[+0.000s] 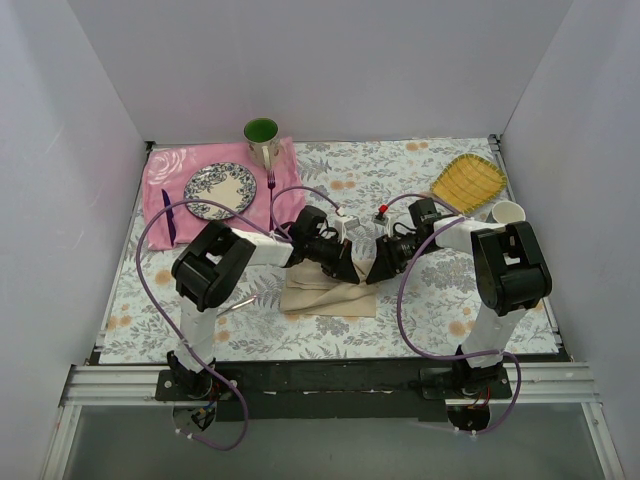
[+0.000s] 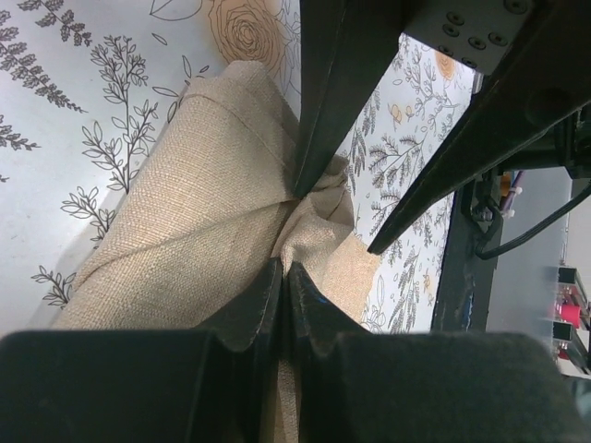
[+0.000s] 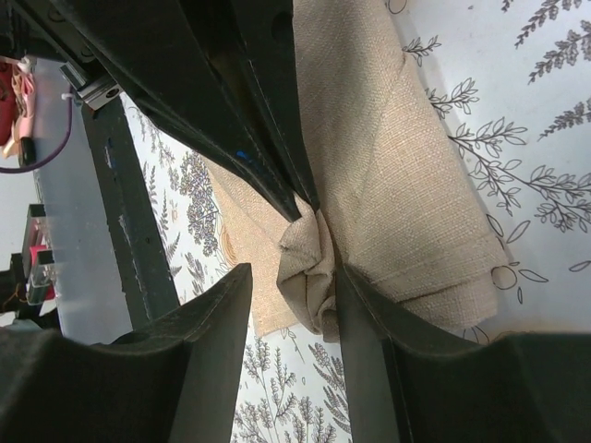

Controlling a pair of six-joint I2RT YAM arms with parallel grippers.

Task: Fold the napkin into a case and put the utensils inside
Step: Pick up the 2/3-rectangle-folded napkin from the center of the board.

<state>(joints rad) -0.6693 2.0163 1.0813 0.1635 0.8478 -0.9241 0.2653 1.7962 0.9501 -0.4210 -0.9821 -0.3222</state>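
Napkin [image 1: 325,298]: beige cloth, partly folded, lying on the flowered table [image 1: 430,300] in the middle of the near side, just in front of both arms.
Napkin shape: several layers with a diagonal fold across the top. One small part, toward its far right, is gathered into a raised bunch.
Napkin and fingers: the bunch is exactly where the two pairs of fingers meet. The rest of the cloth spreads flat toward the left and the near side.
Left gripper [image 2: 282,277]: it reaches in from the left. Its fingers are pressed together and clamped on a fold of the napkin, with cloth coming out on both sides of the tips.
Right gripper [image 3: 294,272]: it reaches in from the right. Its fingers stand clearly apart with the bunch between them. One finger touches the cloth and the other stands a little off it.
Tips: the two pairs are just beside each other, over the same bunch.
Far left: pink mat [image 1: 165,175] with a patterned plate [image 1: 219,188] and a green cup [image 1: 262,135], well apart from the napkin.
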